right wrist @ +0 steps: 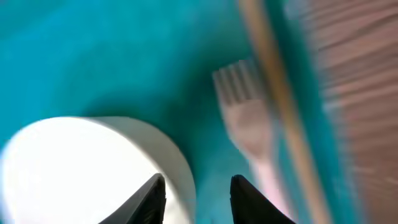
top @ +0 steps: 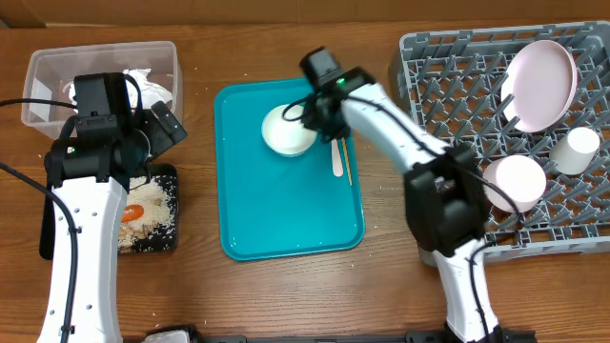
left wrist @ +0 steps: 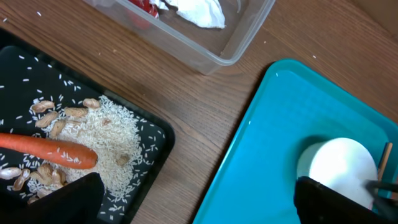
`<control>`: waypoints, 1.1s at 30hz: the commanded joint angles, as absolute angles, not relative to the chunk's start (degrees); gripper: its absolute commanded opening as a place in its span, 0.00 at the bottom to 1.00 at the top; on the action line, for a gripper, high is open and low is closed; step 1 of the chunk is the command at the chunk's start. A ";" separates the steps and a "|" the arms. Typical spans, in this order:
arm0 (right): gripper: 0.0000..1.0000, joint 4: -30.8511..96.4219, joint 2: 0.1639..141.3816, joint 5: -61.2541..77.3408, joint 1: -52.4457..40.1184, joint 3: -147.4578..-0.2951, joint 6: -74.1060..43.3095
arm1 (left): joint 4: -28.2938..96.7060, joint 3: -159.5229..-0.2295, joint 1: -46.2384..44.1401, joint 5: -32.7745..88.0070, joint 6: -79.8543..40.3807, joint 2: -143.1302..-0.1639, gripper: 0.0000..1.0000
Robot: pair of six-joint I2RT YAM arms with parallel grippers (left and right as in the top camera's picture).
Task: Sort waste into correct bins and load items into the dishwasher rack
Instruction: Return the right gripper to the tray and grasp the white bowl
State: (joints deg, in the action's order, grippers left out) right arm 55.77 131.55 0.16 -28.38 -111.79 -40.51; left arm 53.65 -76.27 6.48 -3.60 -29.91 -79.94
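A small white bowl [top: 288,131] stands on the teal tray [top: 286,219], with a white plastic fork [top: 336,157] beside it. My right gripper [top: 319,116] is partly open with its fingers either side of the bowl's right rim [right wrist: 177,158], one inside and one outside; the fork [right wrist: 245,124] lies just right of it. My left gripper [top: 167,129] is open and empty, hovering near the black tray's upper edge and the clear tub. The black tray [left wrist: 25,68] holds the carrot [left wrist: 50,149], nuts [left wrist: 56,112] and rice [left wrist: 118,137]. The grey rack [top: 448,67] holds the plate [top: 543,84], cup [top: 577,150] and another bowl [top: 518,181].
The clear tub [top: 48,71] at the far left holds crumpled white and red waste [left wrist: 193,9]. A thin wooden stick [top: 345,164] lies beside the fork near the teal tray's right edge. Bare wooden table [left wrist: 186,99] runs between the trays.
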 commanded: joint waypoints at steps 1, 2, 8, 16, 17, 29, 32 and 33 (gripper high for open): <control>0.38 56.82 122.10 -1.52 -28.27 -114.63 -36.91 | 53.58 -76.66 6.63 -3.36 -30.46 -80.05 1.00; 0.39 56.71 120.97 -0.16 -28.58 -114.63 -35.51 | 53.58 -76.66 6.63 -3.36 -30.46 -80.05 1.00; 0.48 51.68 118.98 11.16 -33.67 -114.61 -19.46 | 53.58 -76.66 6.63 -3.36 -30.46 -80.05 1.00; 0.47 51.09 128.14 -0.97 -40.36 -113.40 -16.29 | 53.60 -76.66 6.63 -3.36 -30.46 -80.05 1.00; 0.47 51.00 129.08 -1.32 -40.45 -113.40 -16.27 | 53.58 -76.66 6.63 -3.36 -30.46 -80.05 1.00; 0.37 50.94 132.81 -1.43 -40.47 -113.16 -16.49 | 53.60 -76.66 6.63 -3.36 -30.46 -80.05 1.00; 0.37 51.29 132.81 -1.41 -40.49 -112.38 -16.47 | 53.60 -76.66 6.63 -3.36 -30.46 -80.05 1.00; 0.37 50.96 132.81 -1.41 -40.51 -111.42 -16.49 | 53.58 -76.66 6.63 -3.36 -30.46 -80.05 1.00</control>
